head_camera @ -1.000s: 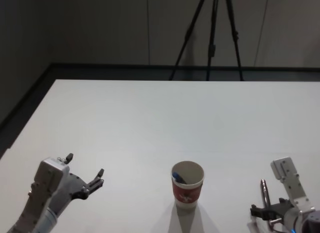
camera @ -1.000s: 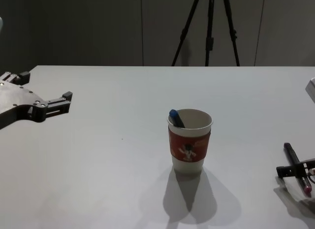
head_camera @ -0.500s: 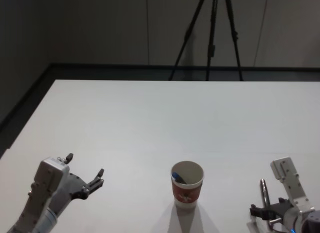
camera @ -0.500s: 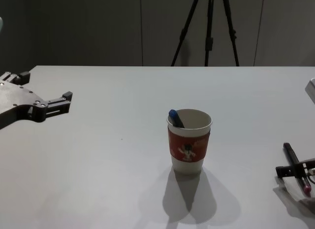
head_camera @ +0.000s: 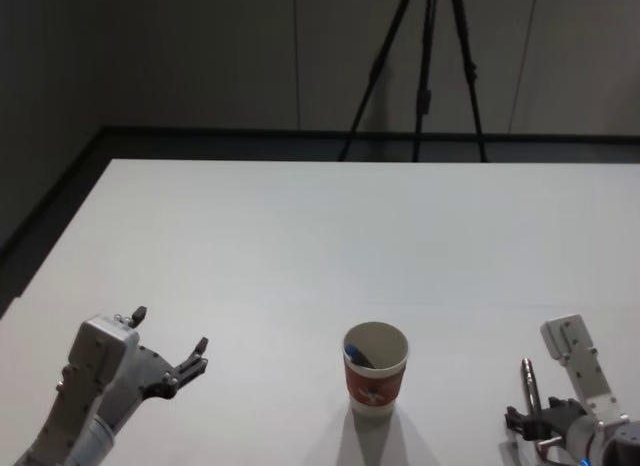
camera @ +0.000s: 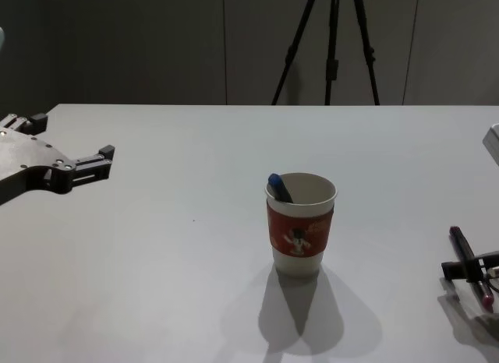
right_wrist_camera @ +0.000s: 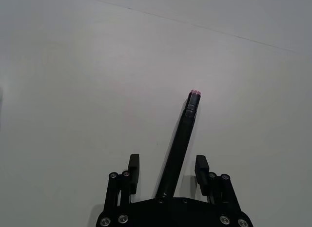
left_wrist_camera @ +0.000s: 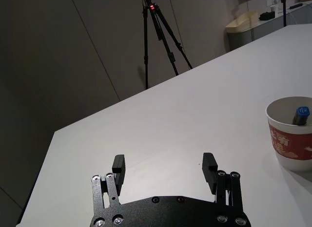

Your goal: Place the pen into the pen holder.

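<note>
One broad white counter (head_camera: 300, 246) fills the scene, bare across its far half, with a black tripod (head_camera: 425, 76) standing on the floor behind its far edge.

Over on the left, the left tool (head_camera: 170, 329) hovers above the near left part of the counter, well apart from everything on it. From its own wrist camera the left tool (left_wrist_camera: 164, 161) shows both black fingers spread wide with nothing between them.

Down at the near right corner sits the right tool (head_camera: 532, 421), low at the counter. Its wrist view settles it: the two fingers of the right tool (right_wrist_camera: 168, 163) stand apart, one on each side of the pen (right_wrist_camera: 183, 139), with a gap showing on both sides. No clamp on it!

Centre stage, near the front edge, the pen holder (camera: 300, 223) stands upright, a white paper cup with a red sleeve and a small figure printed on it. It is well apart from both tools, about midway between them.

The pen (camera: 461, 244) is slim and black with a pinkish end that points back toward the robot. It lies well to the right of the cup.

Smallest of all, a blue pen (camera: 279, 188) leans inside the holder against its left rim, its end poking just above the lip.
</note>
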`<state>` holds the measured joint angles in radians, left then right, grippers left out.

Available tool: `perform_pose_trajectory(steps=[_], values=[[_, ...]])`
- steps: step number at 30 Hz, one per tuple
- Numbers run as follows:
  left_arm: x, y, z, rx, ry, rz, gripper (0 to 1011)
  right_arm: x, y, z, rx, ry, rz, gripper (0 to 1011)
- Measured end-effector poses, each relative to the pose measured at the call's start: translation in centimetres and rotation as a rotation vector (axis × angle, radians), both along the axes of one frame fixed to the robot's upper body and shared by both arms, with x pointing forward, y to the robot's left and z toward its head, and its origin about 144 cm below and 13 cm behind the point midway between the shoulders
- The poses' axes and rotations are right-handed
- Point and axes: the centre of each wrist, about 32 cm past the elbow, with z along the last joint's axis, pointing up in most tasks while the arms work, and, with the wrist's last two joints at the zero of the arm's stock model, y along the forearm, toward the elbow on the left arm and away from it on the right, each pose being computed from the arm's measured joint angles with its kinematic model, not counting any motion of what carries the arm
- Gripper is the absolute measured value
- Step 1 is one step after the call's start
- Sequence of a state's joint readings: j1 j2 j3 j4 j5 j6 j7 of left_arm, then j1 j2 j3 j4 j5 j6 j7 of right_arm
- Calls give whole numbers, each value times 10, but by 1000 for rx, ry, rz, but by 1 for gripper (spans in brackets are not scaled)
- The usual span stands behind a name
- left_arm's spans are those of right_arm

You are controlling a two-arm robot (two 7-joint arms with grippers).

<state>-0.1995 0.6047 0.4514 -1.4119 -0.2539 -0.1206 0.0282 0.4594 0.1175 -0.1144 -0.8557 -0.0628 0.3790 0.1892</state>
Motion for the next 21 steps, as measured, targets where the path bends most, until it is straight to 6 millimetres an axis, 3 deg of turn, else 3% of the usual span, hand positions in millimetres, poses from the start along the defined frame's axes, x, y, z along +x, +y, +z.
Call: perform_pose_trajectory(steps=[3, 6, 13, 19, 21], values=[[0, 0, 0, 0, 0, 0, 1001, 0, 0, 0, 0, 0, 0, 640], [0, 0, 0, 0, 0, 0, 1001, 0, 0, 0, -1, 1, -1, 580], [0, 0, 0, 0, 0, 0, 1002, 0, 0, 0, -1, 2, -2, 334], [0, 0, 0, 0, 0, 0, 1001, 0, 0, 0, -1, 2, -2, 182], [0, 0, 0, 0, 0, 0, 1001, 0, 0, 0, -1, 2, -2, 174]])
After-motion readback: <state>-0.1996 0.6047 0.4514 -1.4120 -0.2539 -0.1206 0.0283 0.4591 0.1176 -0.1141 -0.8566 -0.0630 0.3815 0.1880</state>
